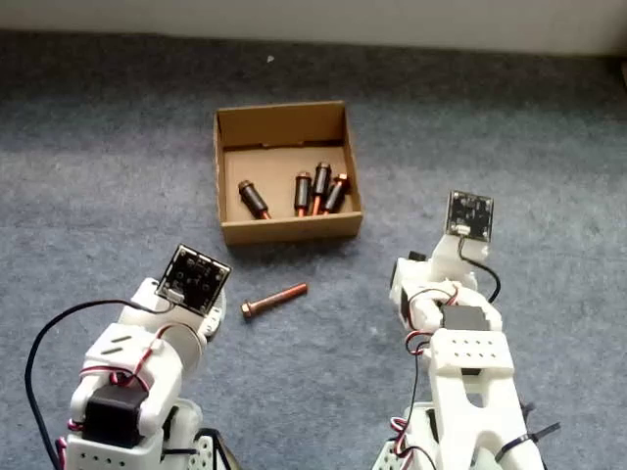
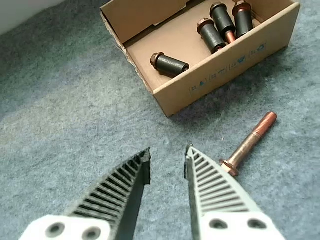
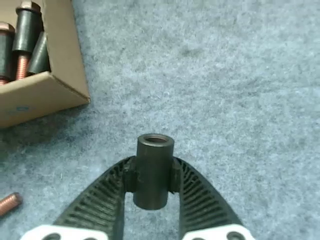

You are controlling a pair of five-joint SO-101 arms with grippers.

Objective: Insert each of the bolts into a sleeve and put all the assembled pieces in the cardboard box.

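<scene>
A copper bolt lies loose on the grey carpet in front of the cardboard box; the same bolt rests just beside one fingertip of my left gripper, which is open and holds nothing. My right gripper is shut on a black sleeve, its hollow end pointing away from the wrist. Several assembled bolt-and-sleeve pieces lie inside the box, also seen as pieces in the left wrist view and pieces in the right wrist view.
Grey carpet covers the whole work area. The box stands just beyond the loose bolt. The bolt's threaded tip lies at the side of the right gripper. Both arm bases sit at the near edge.
</scene>
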